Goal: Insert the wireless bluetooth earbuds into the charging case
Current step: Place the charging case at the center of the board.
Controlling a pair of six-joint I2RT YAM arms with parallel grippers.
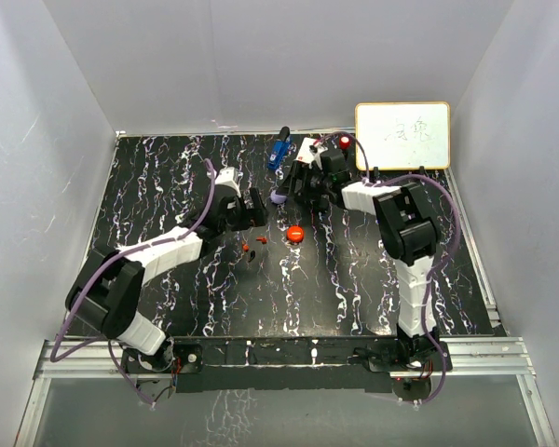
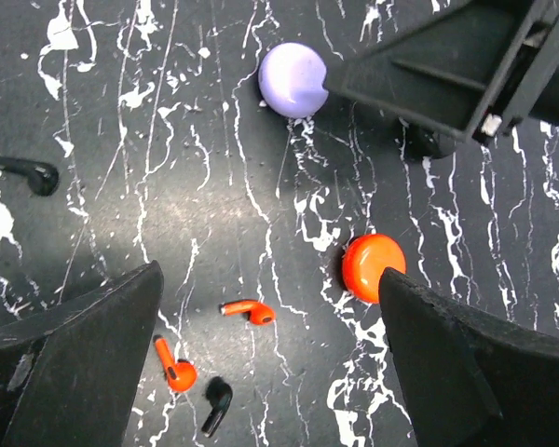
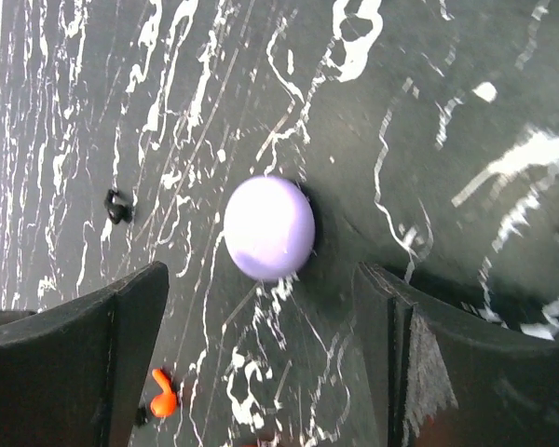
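left end effector (image 2: 268,279): jaws wide apart, empty, over red earbuds (image 2: 247,310) | right end effector (image 3: 261,270): jaws apart, lilac puck (image 3: 268,228) lying loose between them on bench (image 3: 447,93)

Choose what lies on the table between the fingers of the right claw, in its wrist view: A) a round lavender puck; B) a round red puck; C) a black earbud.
A: the round lavender puck lies between the fingers of the open right claw.

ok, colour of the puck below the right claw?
Pale lilac puck; clearest in right wrist view.
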